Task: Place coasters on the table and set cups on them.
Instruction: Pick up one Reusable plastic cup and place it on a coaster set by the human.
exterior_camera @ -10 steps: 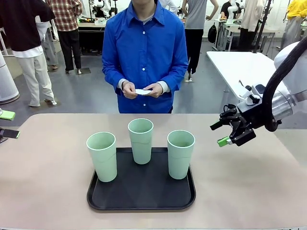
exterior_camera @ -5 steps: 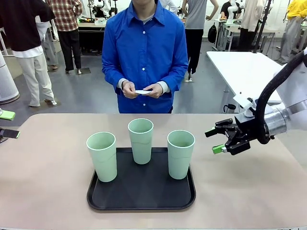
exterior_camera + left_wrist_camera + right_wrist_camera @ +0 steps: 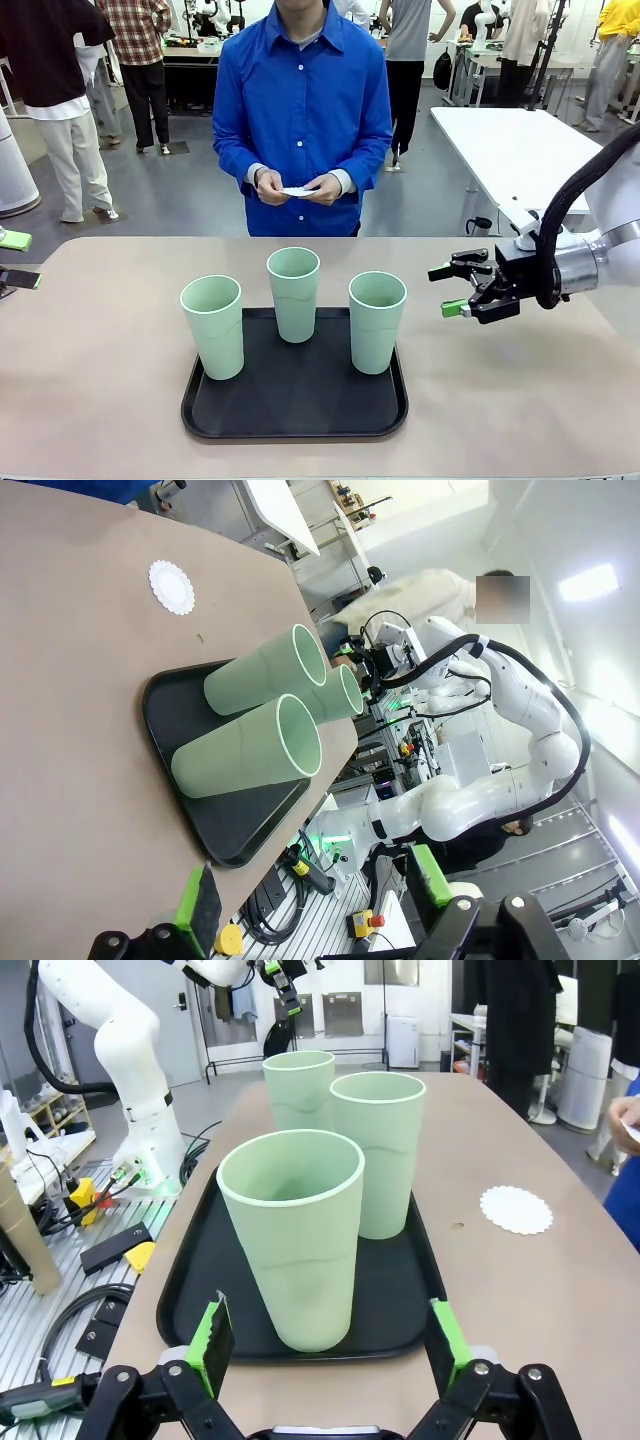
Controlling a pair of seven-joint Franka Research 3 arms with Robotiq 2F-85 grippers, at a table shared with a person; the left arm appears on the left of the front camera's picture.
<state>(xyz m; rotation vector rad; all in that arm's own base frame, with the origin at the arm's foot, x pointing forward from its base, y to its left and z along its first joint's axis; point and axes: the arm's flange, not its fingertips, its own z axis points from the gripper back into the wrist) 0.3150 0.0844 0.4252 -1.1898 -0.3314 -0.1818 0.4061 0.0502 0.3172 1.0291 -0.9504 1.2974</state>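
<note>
Three tall, pale mint-green plastic cups (image 3: 294, 293) stand upright on a black rounded-square tray (image 3: 295, 432) at the middle of the robot-side edge of the beige worktop (image 3: 100, 380). One round, scalloped white paper coaster (image 3: 516, 1209) lies flat between the tray and the far edge, apart from the cups. A person in a blue shirt (image 3: 300, 110) at the far edge holds a thin white paper disc (image 3: 297, 191). The right pincer (image 3: 445, 290), released with jaws wide, hovers toward the right edge, near the nearest cup but apart from it. The left pincer (image 3: 315, 900), likewise released, is by the left edge.

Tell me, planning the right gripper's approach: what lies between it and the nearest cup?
Bare table and the tray's rim, seen in the front view.
</note>
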